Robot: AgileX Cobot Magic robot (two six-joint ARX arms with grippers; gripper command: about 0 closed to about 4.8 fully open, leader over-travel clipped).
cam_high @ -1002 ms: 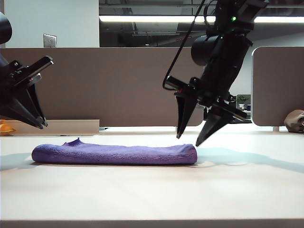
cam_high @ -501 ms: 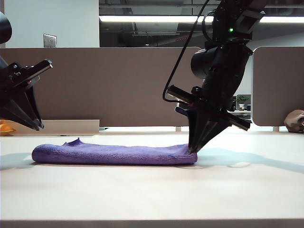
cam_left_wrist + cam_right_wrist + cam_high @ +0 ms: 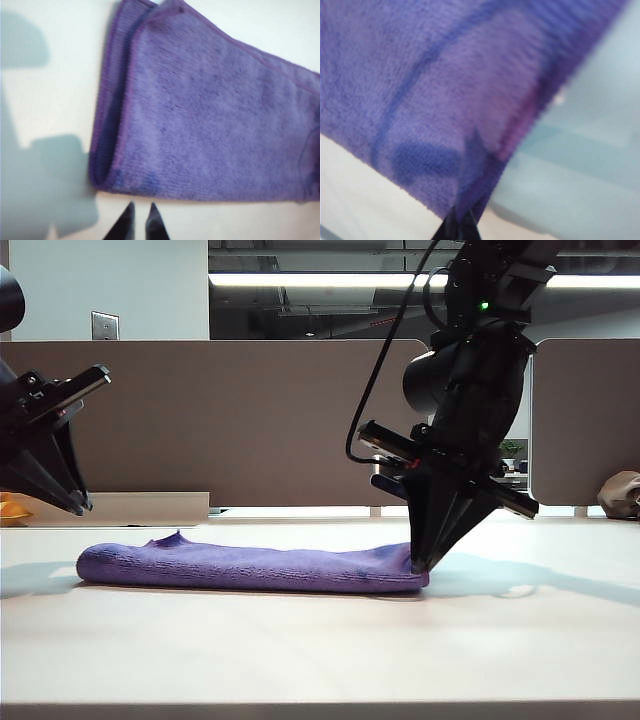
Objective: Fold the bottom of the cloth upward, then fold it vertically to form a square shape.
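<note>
The purple cloth (image 3: pixel 250 568) lies folded in a long low band across the table. My right gripper (image 3: pixel 418 565) points down at its right end and is shut on the cloth's corner there. In the right wrist view the cloth (image 3: pixel 445 90) fills most of the picture, and its corner is pinched between the dark tips of the right gripper (image 3: pixel 462 217). My left gripper (image 3: pixel 82 504) hangs above the table, left of the cloth's left end. In the left wrist view the left gripper (image 3: pixel 141 207) shows a narrow gap with nothing in it, just off the edge of the cloth (image 3: pixel 210 115).
A brownish-grey lump (image 3: pixel 622 493) sits at the far right behind the table. An orange object (image 3: pixel 10 508) shows at the left edge beside a low beige ledge (image 3: pixel 130 508). Partition walls stand behind.
My right gripper came down from open above the cloth's right end and shut on it. The cloth has shifted slightly to the right. The left gripper has kept still.
</note>
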